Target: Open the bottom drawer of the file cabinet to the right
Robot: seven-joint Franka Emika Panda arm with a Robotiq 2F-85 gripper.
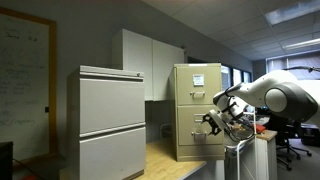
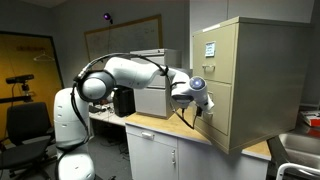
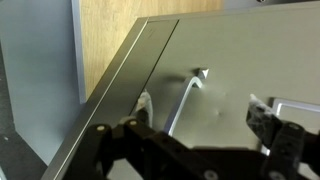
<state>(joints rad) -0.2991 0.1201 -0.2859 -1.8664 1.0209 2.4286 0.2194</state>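
The file cabinet (image 1: 197, 85) (image 2: 255, 60) is tall, narrow and beige-tan, with a small white label on its top drawer. It stands on a wooden counter. Its bottom drawer (image 1: 190, 138) (image 2: 228, 115) looks shut in both exterior views. My gripper (image 1: 212, 122) (image 2: 201, 110) is right at the front of this drawer. In the wrist view the drawer front (image 3: 235, 60) fills much of the frame and its thin metal handle (image 3: 183, 100) lies between my two fingers. The gripper (image 3: 200, 108) is open, with a finger on each side of the handle and nothing held.
A wider light-grey cabinet (image 1: 110, 120) (image 2: 150, 95) with two broad drawers stands on the same wooden counter (image 1: 165, 160) (image 2: 165, 128). White wall cupboards (image 1: 150, 60) hang behind. An office chair (image 2: 30, 125) stands beside the robot's base.
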